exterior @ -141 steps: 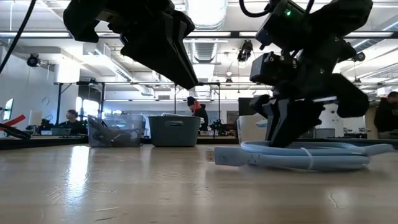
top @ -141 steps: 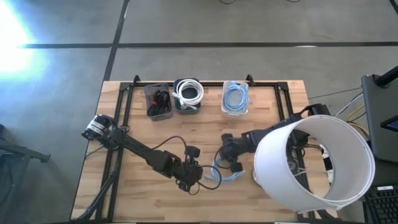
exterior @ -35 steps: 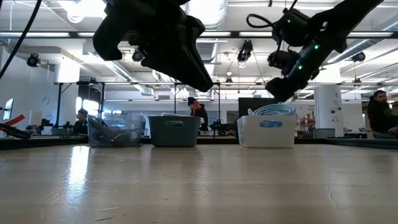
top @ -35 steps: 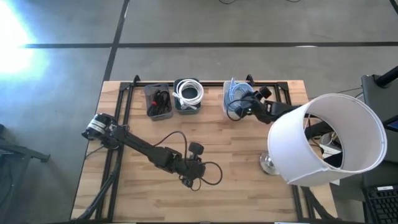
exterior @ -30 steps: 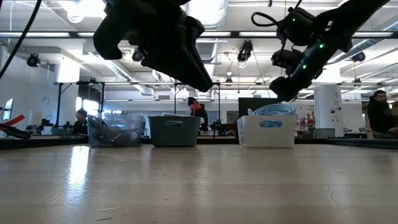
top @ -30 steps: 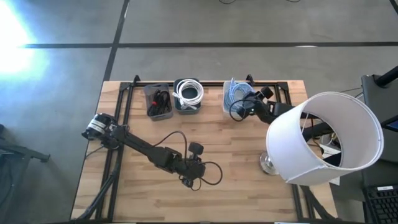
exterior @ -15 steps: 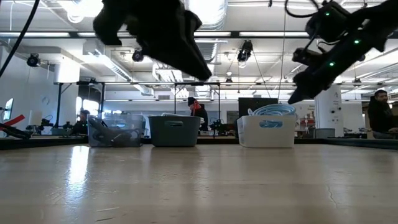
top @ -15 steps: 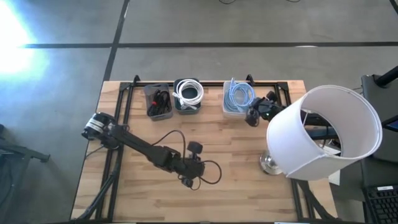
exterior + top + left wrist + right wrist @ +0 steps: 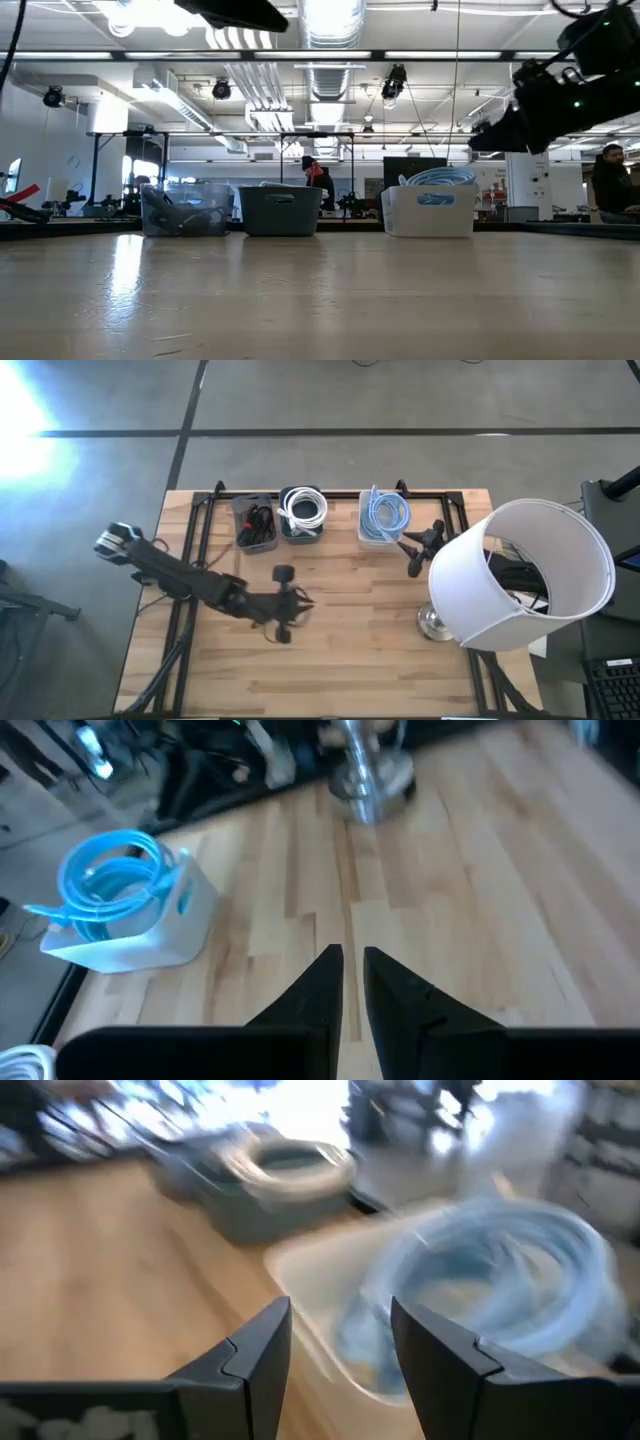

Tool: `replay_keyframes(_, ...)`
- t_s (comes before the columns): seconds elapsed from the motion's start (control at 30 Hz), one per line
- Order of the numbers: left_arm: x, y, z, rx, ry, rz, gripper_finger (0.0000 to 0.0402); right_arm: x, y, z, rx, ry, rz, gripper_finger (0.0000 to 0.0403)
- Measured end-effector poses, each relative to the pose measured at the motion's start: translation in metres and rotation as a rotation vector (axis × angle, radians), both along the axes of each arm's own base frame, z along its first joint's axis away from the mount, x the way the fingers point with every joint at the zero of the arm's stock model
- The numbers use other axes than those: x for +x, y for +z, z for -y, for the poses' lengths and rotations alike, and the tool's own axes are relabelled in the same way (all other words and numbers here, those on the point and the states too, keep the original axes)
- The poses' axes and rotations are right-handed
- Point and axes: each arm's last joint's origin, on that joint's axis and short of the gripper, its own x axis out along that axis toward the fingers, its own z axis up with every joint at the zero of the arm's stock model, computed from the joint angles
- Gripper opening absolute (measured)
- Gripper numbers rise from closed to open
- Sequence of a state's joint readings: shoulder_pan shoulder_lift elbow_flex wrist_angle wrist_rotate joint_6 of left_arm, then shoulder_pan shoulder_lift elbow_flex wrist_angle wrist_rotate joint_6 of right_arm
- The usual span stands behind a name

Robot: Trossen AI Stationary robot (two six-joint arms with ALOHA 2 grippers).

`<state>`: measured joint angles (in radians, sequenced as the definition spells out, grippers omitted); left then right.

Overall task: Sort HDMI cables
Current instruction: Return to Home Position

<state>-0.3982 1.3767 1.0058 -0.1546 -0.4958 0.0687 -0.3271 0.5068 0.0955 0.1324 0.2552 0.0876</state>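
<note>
Three bins stand in a row at the table's far edge. A clear one [image 9: 255,523] holds black HDMI cables, a dark grey one [image 9: 303,512] a white coil, and a white one [image 9: 383,518] light blue coils [image 9: 500,1270]. My right gripper [image 9: 408,556] hangs open just right of and nearer than the white bin, pointing at it with nothing between its fingers [image 9: 340,1350]. My left gripper [image 9: 303,601] hovers over the table's middle, its fingers [image 9: 352,970] nearly together and empty.
A lamp with a big white shade [image 9: 525,590] and a metal foot [image 9: 432,622] stands at the table's right, close in front of my right arm. Bare wooden tabletop [image 9: 350,650] lies between the bins and the near edge. People show in the room beyond [image 9: 610,185].
My right gripper has risen and gone from the table's middle toward the far side, just right of the white bin, and opened; the blue coils now lie in the bin. My left gripper has risen and gone toward the table's left and far side.
</note>
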Motion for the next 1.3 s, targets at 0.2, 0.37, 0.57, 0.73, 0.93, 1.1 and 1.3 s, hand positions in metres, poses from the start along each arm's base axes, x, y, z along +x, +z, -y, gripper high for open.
replay_keyframes(0.2, -0.049, -0.024, -0.020, -0.069, -0.016, 0.218, 0.0048, -0.006, -0.005, -0.009, -0.037, 0.237, 0.156, 0.0169)
replay_keyframes(0.37, -0.087, -0.045, -0.036, -0.165, -0.002, 0.362, 0.0048, -0.008, -0.004, -0.010, -0.011, 0.224, 0.179, 0.0169)
replay_keyframes(0.57, -0.123, -0.059, -0.052, -0.192, 0.026, 0.456, 0.0048, -0.008, -0.004, -0.009, -0.024, 0.226, 0.175, 0.0169)
replay_keyframes(0.73, -0.148, -0.073, -0.063, -0.213, 0.033, 0.529, 0.0048, -0.009, 0.000, -0.010, -0.068, 0.230, 0.194, 0.0169)
replay_keyframes(0.93, -0.167, -0.095, -0.070, -0.205, -0.013, 0.576, 0.0048, -0.010, 0.000, -0.010, -0.071, 0.231, 0.191, 0.0169)
replay_keyframes(1.1, -0.175, -0.105, -0.067, -0.217, -0.215, 0.549, 0.0048, -0.010, 0.000, -0.010, -0.062, 0.229, 0.197, 0.0169)
replay_keyframes(1.3, -0.180, -0.102, -0.064, -0.162, -0.415, 0.580, 0.0048, -0.010, 0.000, -0.010, -0.066, 0.230, 0.198, 0.0169)
